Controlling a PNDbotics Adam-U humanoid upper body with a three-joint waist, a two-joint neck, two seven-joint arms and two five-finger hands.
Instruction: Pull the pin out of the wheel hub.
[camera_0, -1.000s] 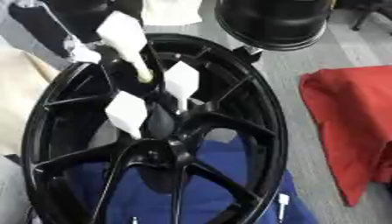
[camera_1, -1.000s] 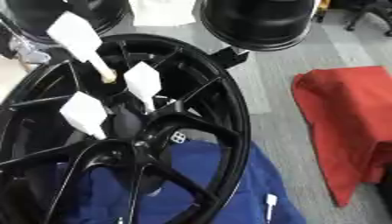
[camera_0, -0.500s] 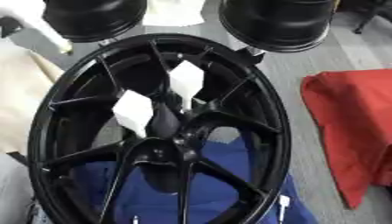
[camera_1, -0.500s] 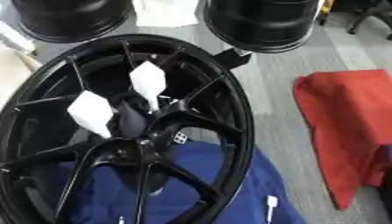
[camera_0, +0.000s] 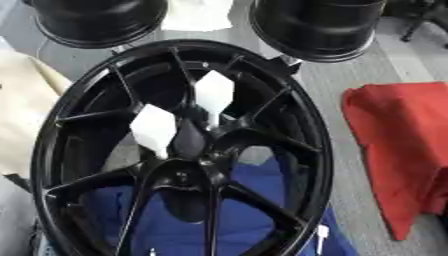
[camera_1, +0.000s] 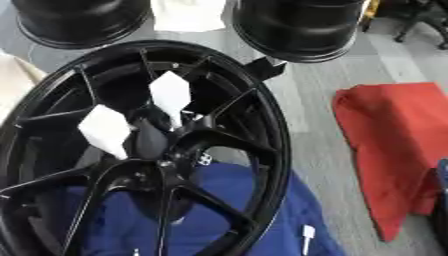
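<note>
A black spoked wheel hub (camera_0: 315, 150) fills the left and middle of both eye views, lying on a blue cloth. Two pins with white diamond-shaped heads stand in it beside the centre bore (camera_0: 188, 142). One pin (camera_0: 214, 92) is just above the bore. The other pin (camera_0: 156, 127) is to its left. Neither of my hands shows in either view, and nothing is touching the pins.
Two black round wheels (camera_0: 96, 20) (camera_0: 319, 25) stand at the far edge, with a white object (camera_0: 197, 15) between them. A red cloth (camera_0: 394, 145) lies on the grey floor to the right. A cream cloth (camera_0: 22, 115) lies on the left. The blue cloth (camera_0: 254, 210) shows through the spokes.
A third white-headed pin, lifted at the upper left one second ago, moved off to the upper left corner and is now out of view. The two other pins have not moved.
</note>
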